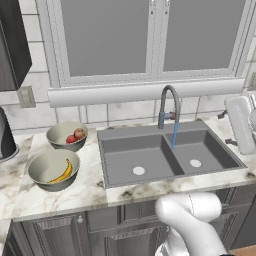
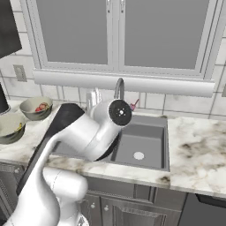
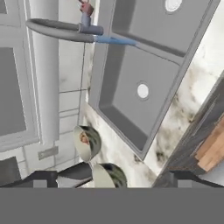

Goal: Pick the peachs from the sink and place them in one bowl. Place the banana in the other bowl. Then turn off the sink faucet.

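Peaches (image 1: 76, 135), two, red-orange, lying together in the far, smaller-looking bowl (image 1: 67, 136) at the left of the counter (image 1: 90, 187); seen in the right base view as a red spot (image 2: 42, 107) inside the same bowl (image 2: 36, 108), and in the hand view as a reddish patch (image 3: 84, 139) in the bowl (image 3: 87, 143) turned on its side. Banana (image 1: 63, 173), yellow and curved, resting in the nearer, wider-looking bowl (image 1: 53, 169), just in front of the first bowl and apart from it; glimpsed as a yellow sliver (image 2: 19, 127) in the bowl (image 2: 11, 128) at the left edge of the right base view. Sink (image 1: 167, 155), dark grey with two basins, set in the marbled counter to the right of both bowls, each basin showing a white drain and no fruit. Faucet (image 1: 169, 107), grey gooseneck, standing behind the divider between the basins, with a thin blue stream (image 1: 174, 135) falling from the spout onto the divider. Arm (image 2: 84, 137), white, arched over the left part of the sink in the right base view. Gripper (image 3: 109, 179) spread wide, holding nothing, its dark fingertips (image 3: 39, 179) far apart at the bottom of the hand view, well apart from bowls and sink.
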